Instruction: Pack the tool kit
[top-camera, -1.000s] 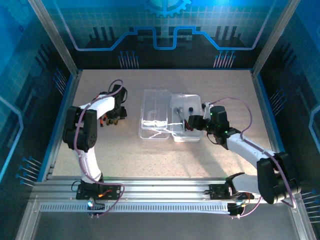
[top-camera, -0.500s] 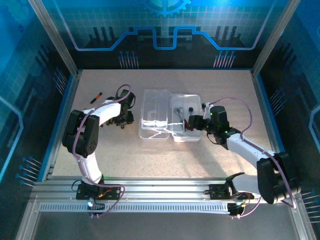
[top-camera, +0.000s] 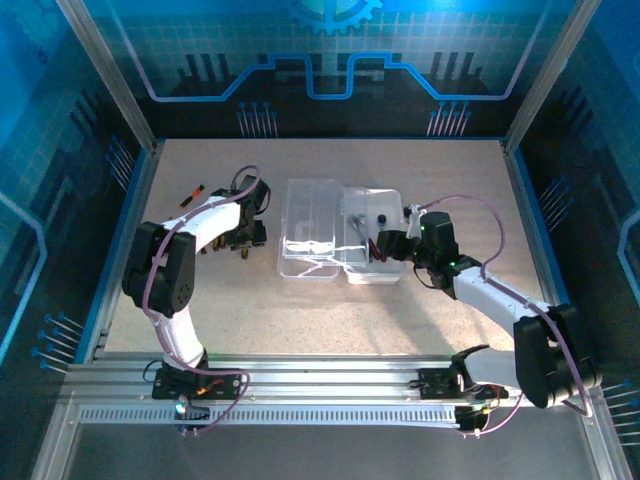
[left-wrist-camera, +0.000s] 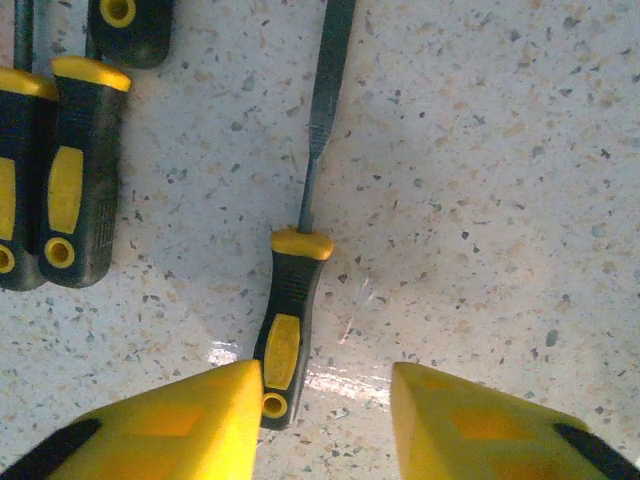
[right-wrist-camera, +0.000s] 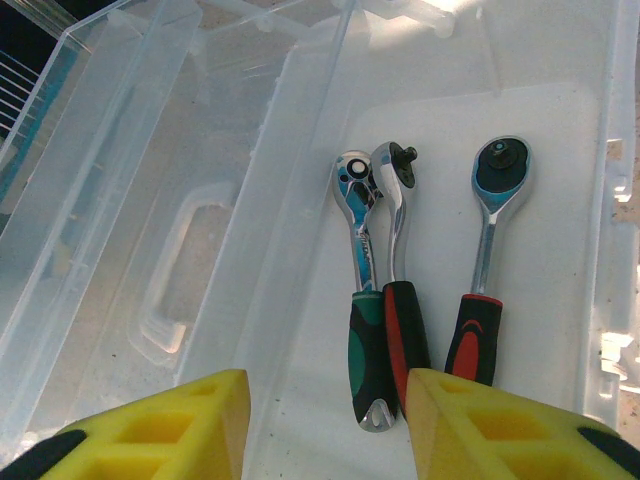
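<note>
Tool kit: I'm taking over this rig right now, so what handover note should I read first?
Left gripper: open, low over a yellow-and-black screwdriver on the table, not gripping.
Right gripper: open, empty, over the open case.
Done: three ratchets lie in the case; lid folded open.
To do: pack this one and the other screwdrivers, then close the lid.

Speckled beige tabletop (top-camera: 420, 170). Mid-table: clear plastic case (top-camera: 310, 205) lying open, lid half to L, base half to R, both flat on the surface. Just L of case: black/yellow-handled screwdrivers (top-camera: 240, 246). Left wrist view: one screwdriver (left-wrist-camera: 288, 320) lying flat, shaft pointing away; two more handles (left-wrist-camera: 70, 170) side by side, touching; another handle end (left-wrist-camera: 130, 18) just beyond them. Far L, well apart: small orange/black tool (top-camera: 195, 191).
</note>
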